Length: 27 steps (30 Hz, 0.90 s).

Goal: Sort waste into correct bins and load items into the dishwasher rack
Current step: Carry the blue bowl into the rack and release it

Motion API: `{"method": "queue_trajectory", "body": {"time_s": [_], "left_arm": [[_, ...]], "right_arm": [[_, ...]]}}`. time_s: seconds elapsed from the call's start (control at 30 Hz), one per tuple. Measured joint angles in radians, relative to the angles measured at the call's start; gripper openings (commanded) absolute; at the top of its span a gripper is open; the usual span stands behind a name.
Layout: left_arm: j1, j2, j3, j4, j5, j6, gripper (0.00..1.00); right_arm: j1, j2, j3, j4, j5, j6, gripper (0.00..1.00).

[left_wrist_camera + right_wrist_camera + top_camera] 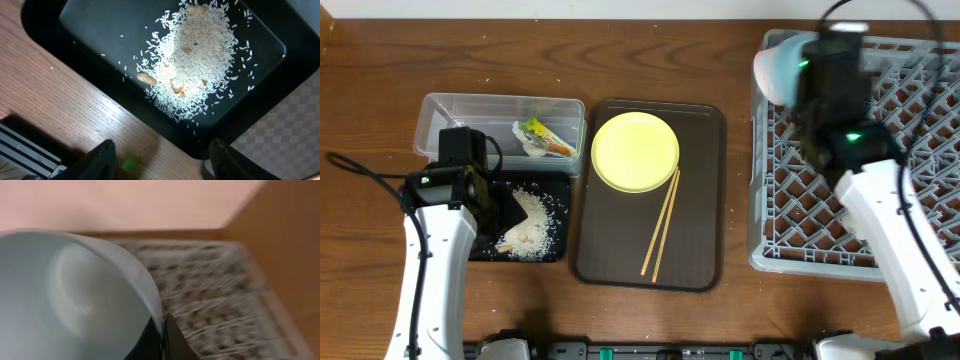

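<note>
My right gripper (162,335) is shut on the rim of the light blue bowl (65,310), held over the far left corner of the grey dishwasher rack (820,215); the bowl (778,68) shows there in the overhead view. My left gripper (157,162) is open and empty above the near edge of the black tray (90,45), which holds white rice crumbs (195,60). The snack wrapper (545,137) lies in the clear tub (440,115). The yellow plate (635,151) and wooden chopsticks (660,225) lie on the brown serving tray (705,250). The white bowl and the cup are out of view.
The black tray (485,250) sits in front of the clear tub at the left, with the brown serving tray beside both. The rack fills the right side. Bare wooden table (380,60) lies around them.
</note>
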Motion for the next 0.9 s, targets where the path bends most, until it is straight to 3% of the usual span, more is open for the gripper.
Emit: {"method": "queue_trajectory", "body": {"time_s": [0.3, 0.47, 0.9], "left_arm": [[0.000, 0.000, 0.000, 0.000, 0.002, 0.000, 0.63], [0.001, 0.000, 0.000, 0.000, 0.002, 0.000, 0.63], [0.001, 0.000, 0.000, -0.002, 0.003, 0.000, 0.63]], "right_arm": [[-0.152, 0.121, 0.002, 0.272, 0.257, -0.273, 0.01], [-0.212, 0.238, 0.002, 0.336, 0.321, -0.383, 0.01], [-0.237, 0.388, 0.002, 0.318, 0.365, -0.420, 0.01]]}}
